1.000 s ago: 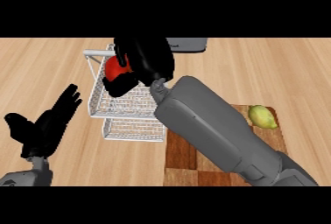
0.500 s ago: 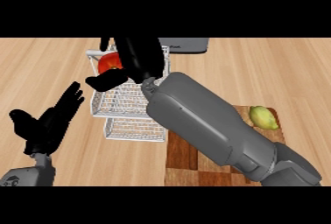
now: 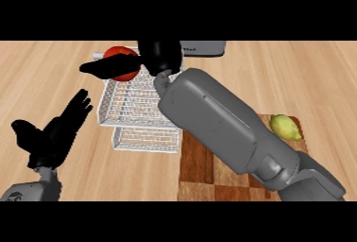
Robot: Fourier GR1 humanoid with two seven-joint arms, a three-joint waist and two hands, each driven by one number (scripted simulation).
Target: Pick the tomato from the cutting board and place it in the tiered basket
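Where the tomato (image 3: 121,51) sat, over the far left corner of the tiered basket's (image 3: 136,106) upper tray, it lay just left of the right robot hand (image 3: 162,54), which was released rather than clenched. One outstretched black finger (image 3: 105,67) ran across the tomato's near side, touching or almost touching it. Whether the tomato already rested on the wire could not be told. Being round, it offered no long axis to mind. The coming move looked like a withdrawal of that robot hand rightward, away from the fruit. The left robot hand (image 3: 50,137) rested relaxed, well apart to the near left. Behind the right forearm lay the cutting board (image 3: 199,170) with a yellow-green fruit (image 3: 286,127), on the worktop (image 3: 105,179).
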